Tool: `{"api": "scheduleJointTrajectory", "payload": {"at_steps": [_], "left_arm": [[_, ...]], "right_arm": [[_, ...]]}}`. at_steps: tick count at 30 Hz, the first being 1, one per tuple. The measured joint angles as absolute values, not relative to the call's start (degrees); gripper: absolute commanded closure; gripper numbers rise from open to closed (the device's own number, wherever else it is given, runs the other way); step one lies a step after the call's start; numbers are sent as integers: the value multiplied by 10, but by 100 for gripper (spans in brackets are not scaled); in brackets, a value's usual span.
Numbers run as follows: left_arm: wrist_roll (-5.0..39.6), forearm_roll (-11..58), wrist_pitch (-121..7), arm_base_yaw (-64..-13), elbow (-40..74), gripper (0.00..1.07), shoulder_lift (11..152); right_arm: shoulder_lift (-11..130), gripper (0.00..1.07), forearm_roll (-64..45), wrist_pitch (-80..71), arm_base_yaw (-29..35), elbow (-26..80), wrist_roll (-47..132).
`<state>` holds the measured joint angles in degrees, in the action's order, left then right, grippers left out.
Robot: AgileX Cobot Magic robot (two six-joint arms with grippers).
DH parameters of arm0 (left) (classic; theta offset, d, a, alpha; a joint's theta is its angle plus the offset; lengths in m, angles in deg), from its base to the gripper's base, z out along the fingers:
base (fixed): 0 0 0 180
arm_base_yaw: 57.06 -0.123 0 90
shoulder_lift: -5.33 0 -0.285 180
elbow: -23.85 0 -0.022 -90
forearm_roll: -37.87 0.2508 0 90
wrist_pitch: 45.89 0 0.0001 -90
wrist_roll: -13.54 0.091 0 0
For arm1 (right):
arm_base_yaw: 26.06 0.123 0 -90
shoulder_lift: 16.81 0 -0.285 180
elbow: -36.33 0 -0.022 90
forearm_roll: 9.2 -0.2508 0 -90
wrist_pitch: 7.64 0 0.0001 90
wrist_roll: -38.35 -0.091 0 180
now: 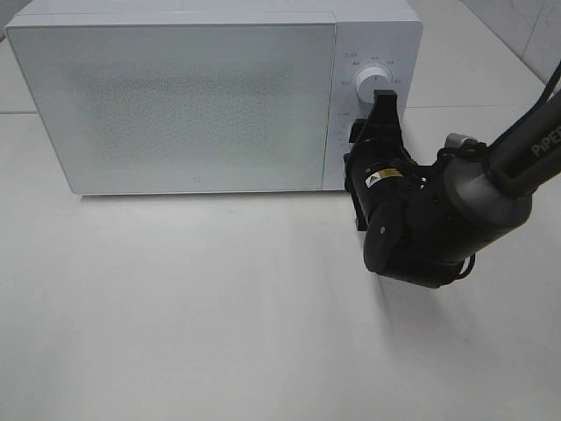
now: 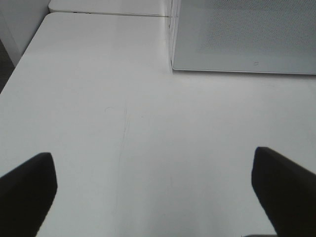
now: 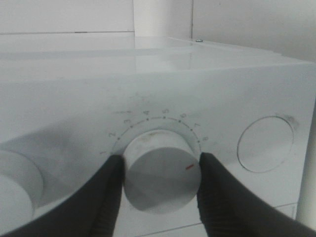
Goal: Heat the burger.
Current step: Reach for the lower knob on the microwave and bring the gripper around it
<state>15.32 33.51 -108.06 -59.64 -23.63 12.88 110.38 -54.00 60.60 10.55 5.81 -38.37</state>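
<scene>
The white table (image 1: pixel 219 316) fills most of the high view, and a white microwave (image 1: pixel 202 96) stands at its far side. The microwave's door (image 1: pixel 175 105) is closed. The door's dotted grey panel lets nothing through, so what is in the oven cannot be told. The burger shows in no view, and whether it sits behind that door cannot be told either. The black right arm (image 1: pixel 491 175) reaches in from the right edge toward the control strip beside the door; its lettering is cut off at the frame. The right gripper (image 3: pixel 160 163) is clamped on the numbered dial (image 3: pixel 158 190), with a dark finger pressed to each side of it. In the high view this dial is hidden behind the gripper body, and only the upper dial (image 1: pixel 374 85) shows clear above it. In the right wrist view a second knob (image 3: pixel 15 190) is cut off at the edge on one side of the gripped dial, and a round flush button (image 3: pixel 264 143) lies on the other. A faint scale of numerals arcs around the gripped dial, and a small red mark (image 3: pixel 188 168) sits on its face. The left gripper (image 2: pixel 155 180) is out of the high view. It hangs over bare table near the microwave's front corner, its fingers (image 2: pixel 29 187) spread wide with nothing between them and only their tips in frame.
</scene>
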Motion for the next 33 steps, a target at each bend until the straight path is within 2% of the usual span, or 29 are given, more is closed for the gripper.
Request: {"api": "scheduleJointTrajectory", "payload": {"at_steps": [8,23,29,33], "left_arm": [[153,335,-1081,-596,-236,6,129],[153,335,-1081,-596,-236,7,129],[153,335,-1081,-596,-236,7,129],[153,335,-1081,-596,-236,7,129]], "right_arm": [[1104,106,-543,607,106,58,-490],[1104,104,-544,607,106,58,-518],[1104,102,-545,607,106,58,-515],[1104,95,-545,607,106,58,-504]]}}
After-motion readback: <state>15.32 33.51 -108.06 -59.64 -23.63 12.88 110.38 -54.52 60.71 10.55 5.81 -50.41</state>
